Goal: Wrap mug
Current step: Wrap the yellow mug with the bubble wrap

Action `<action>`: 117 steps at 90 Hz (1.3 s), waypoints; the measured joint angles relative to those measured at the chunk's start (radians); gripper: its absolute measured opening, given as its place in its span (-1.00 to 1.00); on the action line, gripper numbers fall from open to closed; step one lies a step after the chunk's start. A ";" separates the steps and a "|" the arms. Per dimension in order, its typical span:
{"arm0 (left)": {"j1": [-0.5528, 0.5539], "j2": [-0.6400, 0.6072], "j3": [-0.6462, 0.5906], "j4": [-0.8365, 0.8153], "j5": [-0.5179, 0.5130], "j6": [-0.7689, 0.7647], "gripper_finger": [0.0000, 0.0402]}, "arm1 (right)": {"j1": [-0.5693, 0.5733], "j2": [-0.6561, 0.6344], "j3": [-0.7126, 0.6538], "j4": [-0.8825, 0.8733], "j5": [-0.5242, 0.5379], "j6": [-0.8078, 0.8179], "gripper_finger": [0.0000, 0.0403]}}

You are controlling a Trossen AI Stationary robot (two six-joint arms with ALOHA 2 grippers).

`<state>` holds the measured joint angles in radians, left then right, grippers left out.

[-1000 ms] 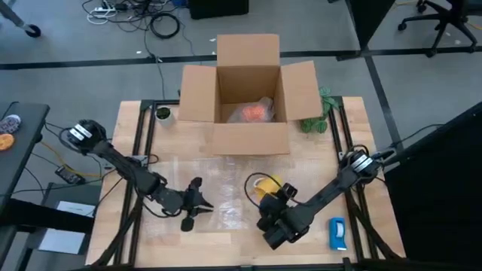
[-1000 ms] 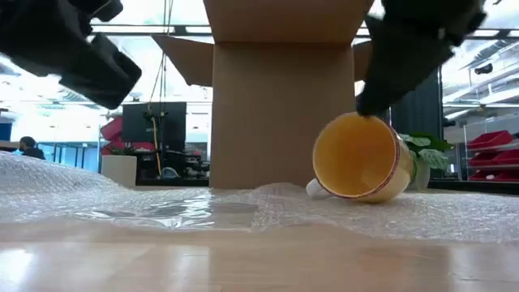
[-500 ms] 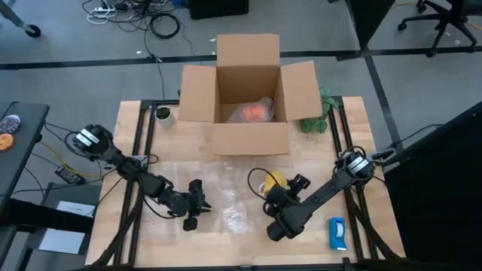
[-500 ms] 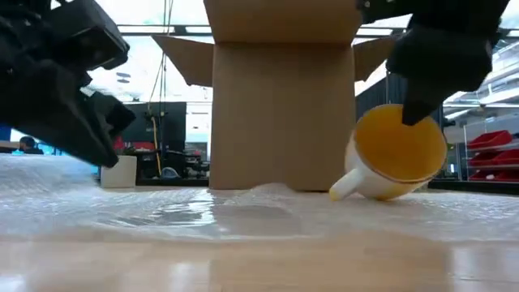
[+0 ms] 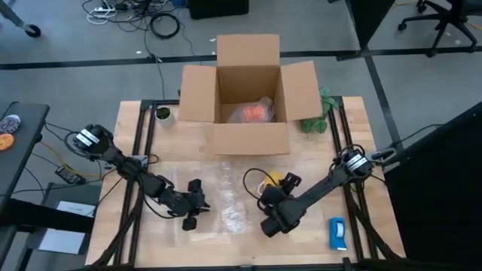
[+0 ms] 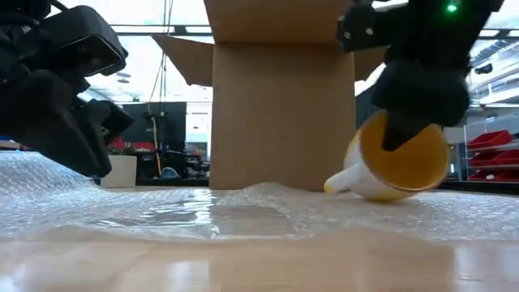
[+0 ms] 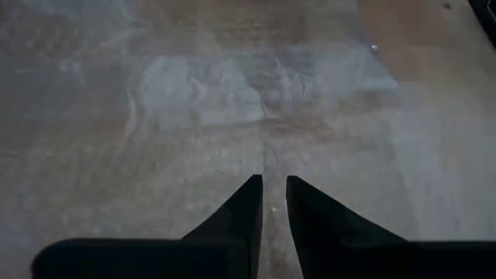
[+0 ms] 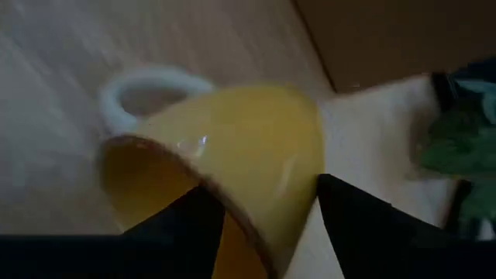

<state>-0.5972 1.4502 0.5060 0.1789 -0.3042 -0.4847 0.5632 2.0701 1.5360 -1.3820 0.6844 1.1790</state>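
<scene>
Right end effector (image 5: 273, 197): open around the rim of the mug (image 6: 397, 158), one finger inside the mouth and one outside, as seen in the right wrist view. The mug (image 8: 225, 170), yellow-orange with a white handle, is tipped on its side, mouth turned toward the low camera, its lower side at or just above the bubble wrap (image 6: 162, 212); contact cannot be told. In the high view the mug (image 5: 273, 181) is partly hidden by the end effector.

Left end effector (image 5: 193, 212): fingers nearly closed, a narrow gap between them, nothing held. It is positioned low over the bubble wrap (image 7: 217, 93), well apart from the mug, to the left of the right end effector.

Bubble wrap (image 5: 222, 188): clear sheet, spread flat on the worktop (image 5: 166, 143) beneath both end effectors.

Cardboard box (image 5: 247, 94): open, flaps spread, located beyond both end effectors at the far side of the worktop.

Flat blue-and-white object (image 5: 337, 233): lying on the worktop just beside the right arm.
</scene>
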 joint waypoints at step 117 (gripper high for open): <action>0.002 0.000 0.000 0.200 -0.325 0.034 -0.78 | 0.013 -0.002 0.117 -0.158 0.107 0.179 -1.00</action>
<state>-0.5957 1.4498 0.5056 0.3786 -0.6292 -0.4507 0.5762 2.0682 1.6535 -1.5397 0.7918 1.3582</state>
